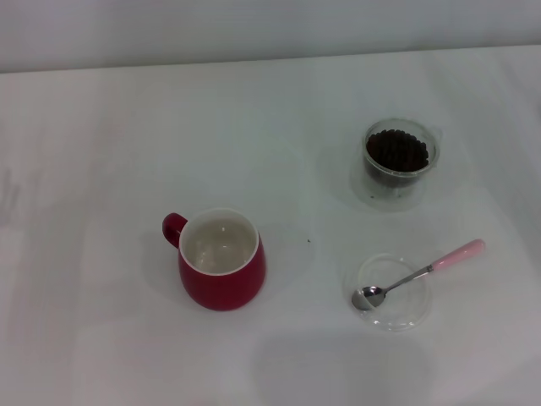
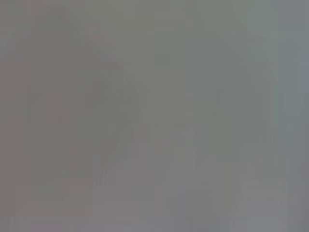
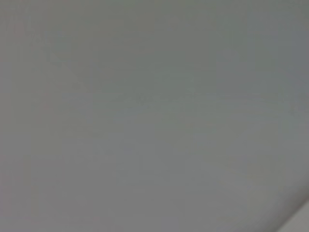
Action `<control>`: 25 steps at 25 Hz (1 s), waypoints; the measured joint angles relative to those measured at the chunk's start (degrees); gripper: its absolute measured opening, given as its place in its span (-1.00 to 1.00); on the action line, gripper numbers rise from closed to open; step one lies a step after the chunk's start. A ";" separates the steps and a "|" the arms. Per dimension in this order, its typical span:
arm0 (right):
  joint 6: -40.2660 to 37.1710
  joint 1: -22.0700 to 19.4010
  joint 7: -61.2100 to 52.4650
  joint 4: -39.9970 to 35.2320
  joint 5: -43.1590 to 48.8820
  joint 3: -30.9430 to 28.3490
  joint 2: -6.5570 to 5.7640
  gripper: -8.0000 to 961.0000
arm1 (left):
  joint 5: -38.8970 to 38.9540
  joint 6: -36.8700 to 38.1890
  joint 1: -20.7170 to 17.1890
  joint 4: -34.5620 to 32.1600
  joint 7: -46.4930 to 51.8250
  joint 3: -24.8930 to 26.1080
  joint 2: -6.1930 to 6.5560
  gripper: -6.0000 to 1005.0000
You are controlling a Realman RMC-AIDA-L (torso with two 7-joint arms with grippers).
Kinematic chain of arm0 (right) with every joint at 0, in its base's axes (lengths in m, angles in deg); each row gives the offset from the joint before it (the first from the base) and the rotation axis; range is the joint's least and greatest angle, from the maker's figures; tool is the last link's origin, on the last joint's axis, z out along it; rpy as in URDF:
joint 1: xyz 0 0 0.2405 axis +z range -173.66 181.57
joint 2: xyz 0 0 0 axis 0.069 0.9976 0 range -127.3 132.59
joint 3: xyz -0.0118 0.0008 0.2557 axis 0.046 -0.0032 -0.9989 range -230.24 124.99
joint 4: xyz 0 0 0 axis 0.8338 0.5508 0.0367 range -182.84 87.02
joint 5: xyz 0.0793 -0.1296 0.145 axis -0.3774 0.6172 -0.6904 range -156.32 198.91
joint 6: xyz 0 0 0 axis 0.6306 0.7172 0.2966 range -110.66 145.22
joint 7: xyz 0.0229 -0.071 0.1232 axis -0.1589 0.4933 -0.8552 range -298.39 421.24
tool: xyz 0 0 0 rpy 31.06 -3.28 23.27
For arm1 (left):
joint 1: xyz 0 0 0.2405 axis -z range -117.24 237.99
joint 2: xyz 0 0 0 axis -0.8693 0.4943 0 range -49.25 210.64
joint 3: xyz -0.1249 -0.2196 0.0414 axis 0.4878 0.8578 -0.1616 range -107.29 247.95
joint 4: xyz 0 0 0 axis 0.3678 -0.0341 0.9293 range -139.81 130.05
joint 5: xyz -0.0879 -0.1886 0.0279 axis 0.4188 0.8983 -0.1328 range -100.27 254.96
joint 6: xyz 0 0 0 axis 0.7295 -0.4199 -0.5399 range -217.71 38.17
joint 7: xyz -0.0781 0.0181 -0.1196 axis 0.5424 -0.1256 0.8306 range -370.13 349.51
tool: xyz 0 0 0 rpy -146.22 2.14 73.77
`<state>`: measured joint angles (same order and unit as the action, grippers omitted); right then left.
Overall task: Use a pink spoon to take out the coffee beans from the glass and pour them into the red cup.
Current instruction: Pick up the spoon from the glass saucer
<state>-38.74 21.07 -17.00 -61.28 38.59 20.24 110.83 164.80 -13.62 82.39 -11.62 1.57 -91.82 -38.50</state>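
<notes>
In the head view the red cup (image 1: 221,271) stands left of centre on the white table, its loop handle pointing to the far left and its cream inside bare. At the far right stands the glass (image 1: 397,159), holding a heap of dark coffee beans (image 1: 396,150). Nearer to me on the right, the pink spoon (image 1: 420,274) lies with its silver bowl in a shallow clear dish (image 1: 392,293) and its pink handle sticking out over the rim to the right. Neither gripper appears in any view; both wrist views show only flat grey.
The white table (image 1: 101,152) runs back to a pale wall along the far edge. A tiny dark speck (image 1: 308,240) lies between the cup and the dish.
</notes>
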 joint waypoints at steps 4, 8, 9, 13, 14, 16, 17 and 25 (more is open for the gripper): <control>-6.80 -2.97 -9.68 0.01 7.64 0.00 -0.93 0.79 | 3.34 -0.06 0.76 0.17 -0.02 -0.01 0.00 0.76; -13.71 -5.18 -14.28 1.43 11.22 -0.02 -0.94 0.78 | 4.05 -0.06 1.44 0.25 -0.09 -0.01 0.05 0.76; -15.75 -5.78 -14.59 2.45 11.40 -0.06 -0.79 0.78 | 4.06 -0.05 1.57 0.25 -0.08 -0.01 0.07 0.76; -20.27 -7.08 -13.68 4.83 12.81 0.10 -0.55 0.78 | 4.28 0.49 1.39 0.28 -0.28 -0.01 0.04 0.76; -20.86 -7.45 -13.42 5.02 13.85 0.19 -0.59 0.78 | 4.37 0.36 1.29 0.29 -0.42 -0.01 -0.03 0.76; -22.23 -8.27 -13.15 5.17 16.16 0.26 -0.72 0.78 | 4.41 0.14 1.24 0.30 -0.46 -0.01 -0.11 0.76; -22.78 -8.70 -13.10 5.26 17.03 0.28 -0.75 0.78 | 4.39 0.15 1.15 0.28 -0.46 -0.05 -0.13 0.76; -25.23 -10.19 -11.74 6.63 21.64 0.72 -1.16 0.78 | 3.78 0.01 0.91 -0.30 -0.15 -0.48 -0.24 0.75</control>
<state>-63.97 10.89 -28.74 -54.65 60.24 20.96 109.67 168.58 -13.61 83.30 -11.92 1.42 -92.30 -38.74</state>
